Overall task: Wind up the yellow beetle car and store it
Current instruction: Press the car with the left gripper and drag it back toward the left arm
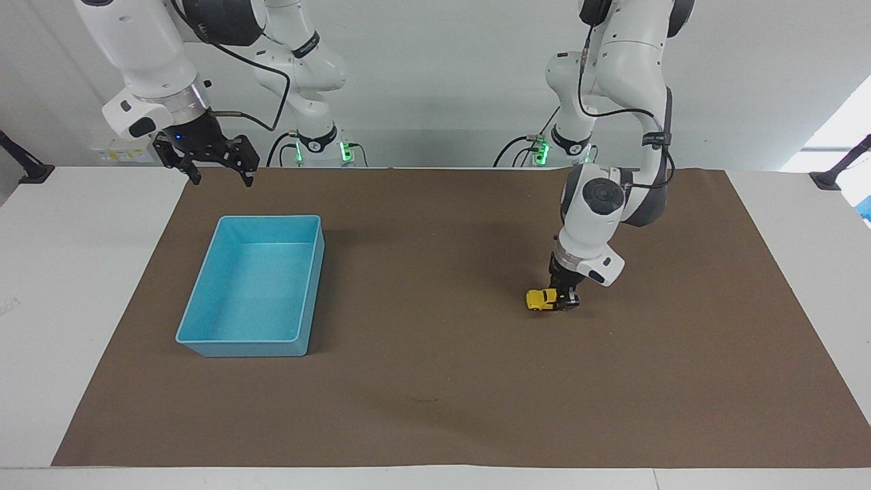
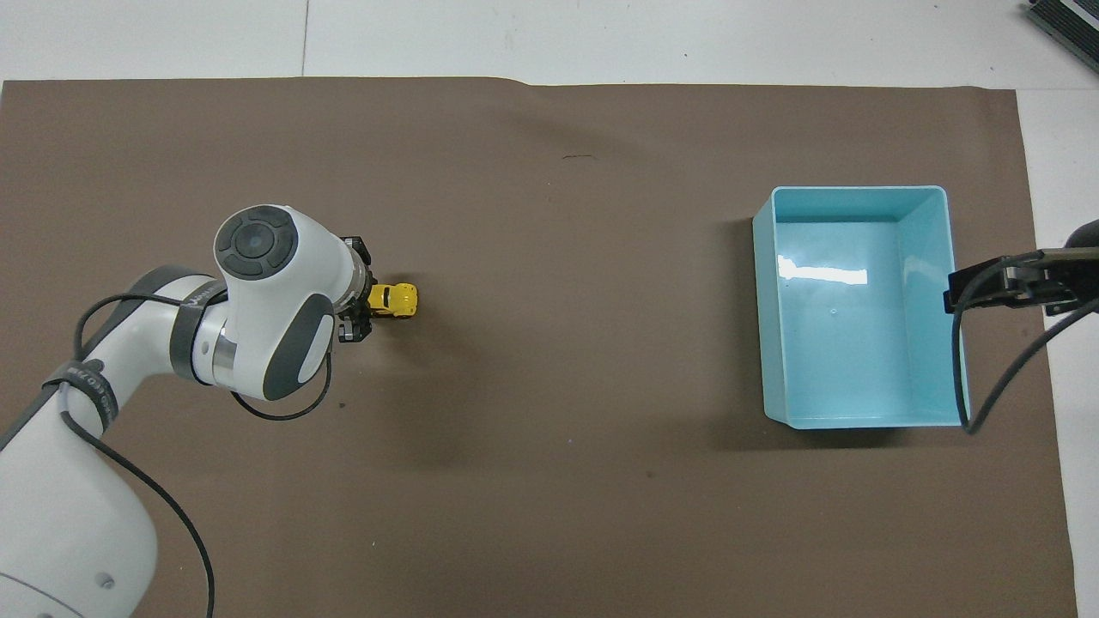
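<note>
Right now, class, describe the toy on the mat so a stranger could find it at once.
Start at the brown mat and go toward the left arm's end, away from the blue bin. There the left pincer grips a yellow beetle car, the only yellow thing there.

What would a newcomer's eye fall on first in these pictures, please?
Probably the yellow beetle car, tiny and bright on the brown mat, pinched at its rear by the left gripper. Next, the empty blue bin toward the right arm's end, with the open right gripper waiting above the mat's edge.
</note>
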`<state>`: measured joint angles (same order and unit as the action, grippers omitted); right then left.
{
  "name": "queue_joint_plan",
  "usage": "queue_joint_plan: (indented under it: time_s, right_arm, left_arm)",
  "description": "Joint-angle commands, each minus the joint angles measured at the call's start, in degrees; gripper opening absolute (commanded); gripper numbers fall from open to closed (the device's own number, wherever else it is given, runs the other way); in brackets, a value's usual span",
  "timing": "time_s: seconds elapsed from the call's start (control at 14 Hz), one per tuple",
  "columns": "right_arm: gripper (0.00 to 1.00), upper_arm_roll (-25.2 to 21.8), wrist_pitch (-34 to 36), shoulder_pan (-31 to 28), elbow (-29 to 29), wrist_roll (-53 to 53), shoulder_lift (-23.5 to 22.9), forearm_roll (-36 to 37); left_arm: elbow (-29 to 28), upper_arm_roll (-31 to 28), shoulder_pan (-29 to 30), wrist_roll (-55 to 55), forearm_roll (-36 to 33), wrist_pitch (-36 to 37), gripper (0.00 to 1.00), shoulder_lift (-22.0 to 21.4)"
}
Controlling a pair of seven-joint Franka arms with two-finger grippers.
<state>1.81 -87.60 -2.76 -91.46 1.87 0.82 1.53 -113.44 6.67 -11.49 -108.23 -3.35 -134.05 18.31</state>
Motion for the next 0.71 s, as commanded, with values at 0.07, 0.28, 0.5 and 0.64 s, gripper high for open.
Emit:
queue_joint_plan:
  time_s: [0.07,0.28,0.5,0.64]
  right_arm:
    - [1.00,0.1,0.6,-0.4,-0.8,-2.0,1.1,-1.2]
    - [1.00,0.1,0.6,-0.4,-0.8,-2.0,1.0,-1.2]
    - [1.00,0.1,0.5,-0.4,-0.8,-2.0,1.1,-1.2]
    - [1.00,0.1,0.6,-0.4,-0.8,-2.0,1.1,-1.2]
  left_arm:
    - [-0.9,-0.3,2.1,3.2,-0.9,-1.8,0.01,2.0]
    - [-0.7,-0.3,2.2,3.1,-0.9,-1.7,0.56,1.9]
    - [0.5,-0.3,1.8,3.0,-1.0,0.4,1.00,1.5]
    - [1.4,-0.3,1.5,3.0,-1.0,2.0,1.00,1.0]
